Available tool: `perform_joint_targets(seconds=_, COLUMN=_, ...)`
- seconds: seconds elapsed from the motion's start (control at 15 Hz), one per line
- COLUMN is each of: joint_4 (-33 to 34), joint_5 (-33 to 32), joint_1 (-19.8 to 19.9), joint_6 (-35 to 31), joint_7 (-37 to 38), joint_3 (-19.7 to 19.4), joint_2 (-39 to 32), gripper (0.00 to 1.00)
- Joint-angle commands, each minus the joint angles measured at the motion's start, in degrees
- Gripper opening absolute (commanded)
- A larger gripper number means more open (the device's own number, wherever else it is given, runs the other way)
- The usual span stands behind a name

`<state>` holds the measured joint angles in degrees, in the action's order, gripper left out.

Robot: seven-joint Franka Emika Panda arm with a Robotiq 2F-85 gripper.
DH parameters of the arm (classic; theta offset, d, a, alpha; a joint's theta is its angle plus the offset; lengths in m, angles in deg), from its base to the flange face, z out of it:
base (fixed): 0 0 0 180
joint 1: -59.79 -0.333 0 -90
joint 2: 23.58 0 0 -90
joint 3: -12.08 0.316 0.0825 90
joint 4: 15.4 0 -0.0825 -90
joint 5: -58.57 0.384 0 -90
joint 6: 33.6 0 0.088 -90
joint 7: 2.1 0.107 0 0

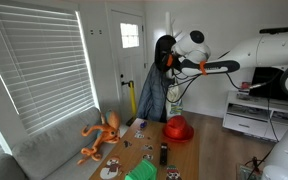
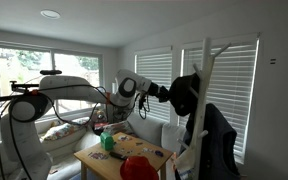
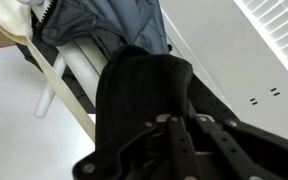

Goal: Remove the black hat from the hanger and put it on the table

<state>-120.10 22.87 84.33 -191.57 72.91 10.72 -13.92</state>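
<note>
Jacket against hanger beside black hat

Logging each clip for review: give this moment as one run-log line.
stage: at hanger | gripper against black hat | jaws: closed on black hat | placement on table: not done | red hat on table

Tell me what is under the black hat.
The blue jacket hangs below the black hat, draped on the hanger. The hat hides any prong beneath it.
</note>
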Motion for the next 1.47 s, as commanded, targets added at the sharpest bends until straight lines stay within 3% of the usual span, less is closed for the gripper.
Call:
perform_joint_targets(seconds=0.0, joint_4=-1.77, joint_5=1.29, joint_1=-1.09, joint_6=-4.51, joint_7=-1.02, joint_3=0.02, joint_2=1.83, gripper=0.02)
perform_joint_targets(seconds=0.33, joint_4=-4.62, joint_5=9.44, joint_1=-6.12, joint_6=-7.95, joint_7=-8.87, joint_3=-1.20, joint_2=3.61, gripper=0.02)
perform_joint_targets(seconds=0.67, joint_4=-8.39, joint_5=30.51, joint_1=-17.75, joint_6=-2.97, joint_7=-27.72, joint_3=-5.41, joint_2=7.22, gripper=0.02)
perform_joint_targets(seconds=0.73, joint_4=-8.62, joint_5=35.25, joint_1=-20.37, joint_6=-0.04, joint_7=-31.95, joint_3=-6.47, joint_2=7.99, gripper=0.02)
perform_joint_targets(seconds=0.93, joint_4=-6.78, joint_5=44.21, joint_1=-20.53, joint_6=12.59, joint_7=-39.13, joint_3=-5.60, joint_2=8.92, gripper=0.02)
perform_joint_targets(seconds=1.27, joint_4=-3.21, joint_5=47.25, joint_1=-18.77, joint_6=34.67, joint_7=-43.80, joint_3=-5.75, joint_2=7.57, gripper=0.02)
perform_joint_targets(seconds=1.4, joint_4=-2.59, joint_5=49.26, joint_1=-19.28, joint_6=40.68, joint_7=-48.31, joint_3=-6.74, joint_2=6.15, gripper=0.02)
